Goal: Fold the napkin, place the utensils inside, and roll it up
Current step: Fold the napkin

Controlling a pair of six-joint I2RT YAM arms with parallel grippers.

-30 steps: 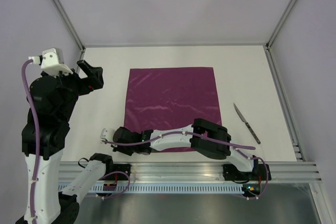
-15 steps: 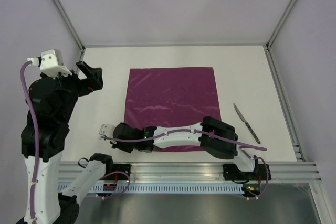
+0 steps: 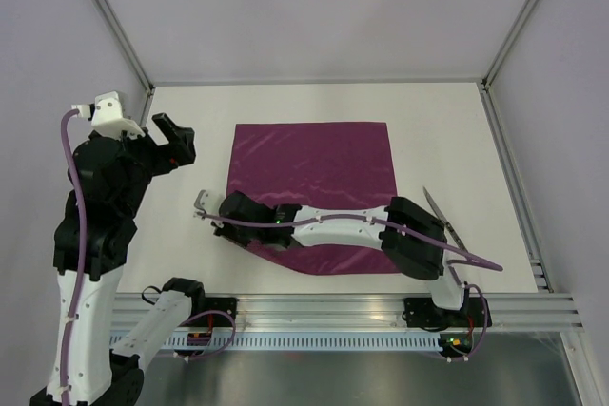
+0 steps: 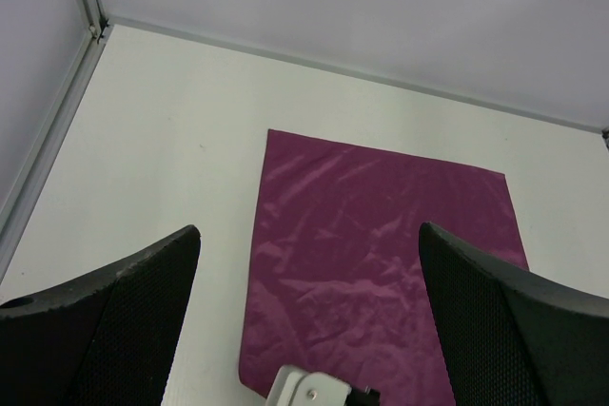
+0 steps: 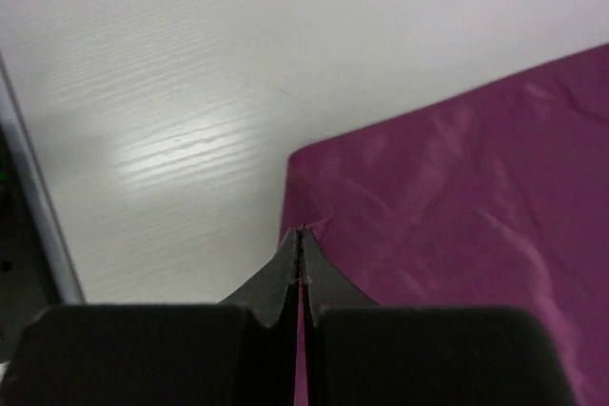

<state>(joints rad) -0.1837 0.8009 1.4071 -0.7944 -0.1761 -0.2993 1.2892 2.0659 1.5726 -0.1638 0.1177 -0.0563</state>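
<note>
While the right arm is reaching leftward across the near edge of the large, deep purple-magenta, slightly shiny square cloth napkin (image 3: pixel 314 164), its right fingers (image 5: pixel 285 278) are clenching together on the napkin's near-left corner, with a thin sliver of fabric caught between their tips. In the right wrist view the cloth is spreading away to the right of the pinch and the pale, wood-grained white bench (image 3: pixel 447 130) is showing to the left. From above, the napkin is lying mostly flat in the middle of the bench, its far edge running straight, while its near-left outline is running on a slant where the pinched corner is being drawn in under the arm. The slim table knife with a silver pointed blade and dark grey handle (image 3: pixel 440 214) is lying on the bench to the right of the napkin, apart from the cloth and just beside the right arm's black elbow, its blade pointing away from the arms. The left fingers (image 4: pixel 133 301) are standing spread wide and grasping nothing, raised above the bench to the left of the napkin and looking down over its left side
</note>
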